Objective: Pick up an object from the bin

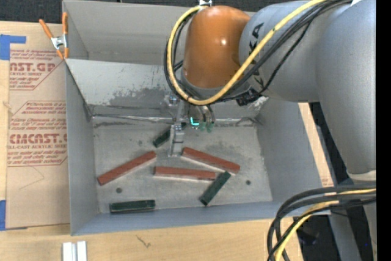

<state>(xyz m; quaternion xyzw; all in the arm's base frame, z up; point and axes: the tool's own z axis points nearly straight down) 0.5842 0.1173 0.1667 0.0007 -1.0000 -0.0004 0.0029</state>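
My gripper (177, 145) hangs low over the middle of the bin floor, under the orange wrist cover. Its tip is just above the near end of a reddish-brown bar (211, 159) that runs off to the right. A short dark green block (161, 139) lies tilted right beside the gripper on its left. A second reddish-brown bar (183, 173) lies flat just in front of the gripper. I see nothing held.
A third reddish-brown bar (126, 168) slants across the left of the floor. A dark green bar (214, 187) lies at the front right and another dark green bar (132, 206) against the front wall. The arm covers the bin's back right.
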